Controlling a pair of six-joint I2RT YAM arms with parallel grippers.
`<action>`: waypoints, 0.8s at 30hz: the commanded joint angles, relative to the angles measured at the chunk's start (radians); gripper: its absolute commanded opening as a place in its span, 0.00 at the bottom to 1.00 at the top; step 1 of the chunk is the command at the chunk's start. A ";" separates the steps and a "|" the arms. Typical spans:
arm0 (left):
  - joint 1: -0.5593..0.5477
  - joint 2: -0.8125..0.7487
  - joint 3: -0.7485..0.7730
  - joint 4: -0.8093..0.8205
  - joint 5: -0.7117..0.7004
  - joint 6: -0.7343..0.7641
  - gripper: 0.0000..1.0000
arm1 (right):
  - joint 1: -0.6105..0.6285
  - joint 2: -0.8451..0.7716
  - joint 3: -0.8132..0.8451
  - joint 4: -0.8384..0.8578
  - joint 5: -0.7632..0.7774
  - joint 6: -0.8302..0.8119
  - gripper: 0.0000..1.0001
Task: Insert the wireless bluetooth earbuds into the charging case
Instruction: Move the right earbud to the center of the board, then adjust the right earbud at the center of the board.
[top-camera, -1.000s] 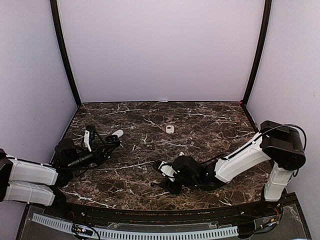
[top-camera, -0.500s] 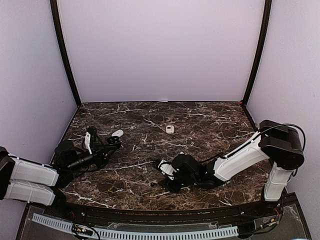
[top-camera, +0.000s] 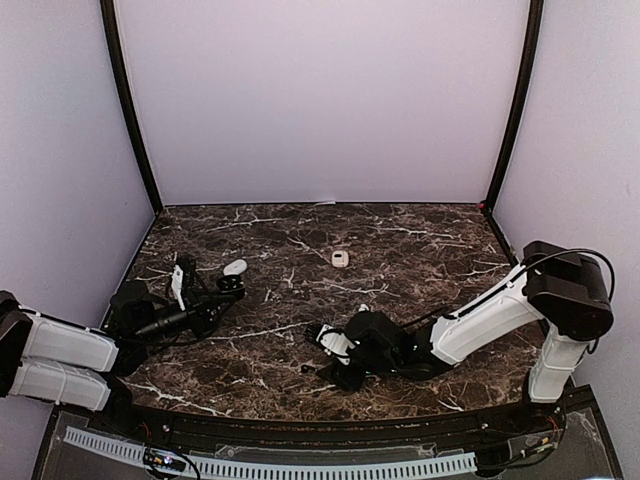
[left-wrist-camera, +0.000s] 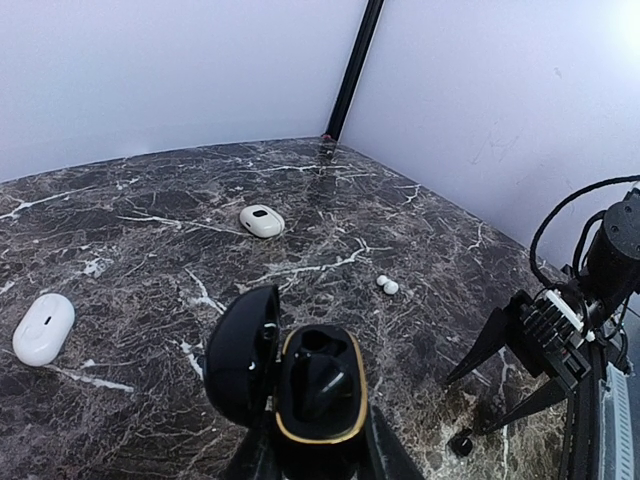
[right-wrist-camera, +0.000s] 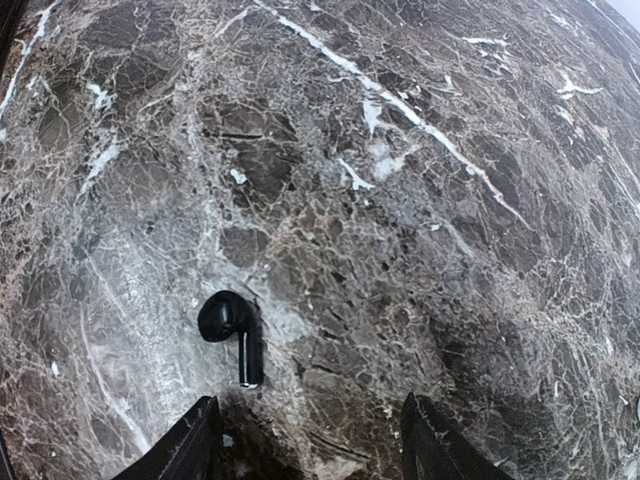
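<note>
White case (left-wrist-camera: 43, 328), white earbuds (left-wrist-camera: 386, 286) lie apart from blk case (left-wrist-camera: 318, 385).

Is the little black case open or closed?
Open. The black case has its lid flipped back, and you can see the hollow inside its gold rim.

A dark brown, white-veined marble table (top-camera: 420, 235) lies under soft, even light. Pale lilac walls (top-camera: 320, 100) enclose it behind and on both sides, black posts (top-camera: 132, 110) rising from its rear corners; a white slotted strip (top-camera: 300, 467) runs along its near edge.
</note>
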 joint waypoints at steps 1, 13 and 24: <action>-0.004 -0.001 0.005 0.042 0.026 0.016 0.04 | 0.007 0.037 0.025 0.024 0.042 0.008 0.61; -0.005 0.002 0.007 0.039 0.029 0.022 0.04 | -0.053 0.095 0.097 -0.049 0.080 0.045 0.59; -0.004 0.005 0.009 0.035 0.030 0.027 0.04 | -0.072 0.163 0.196 -0.085 0.047 0.018 0.57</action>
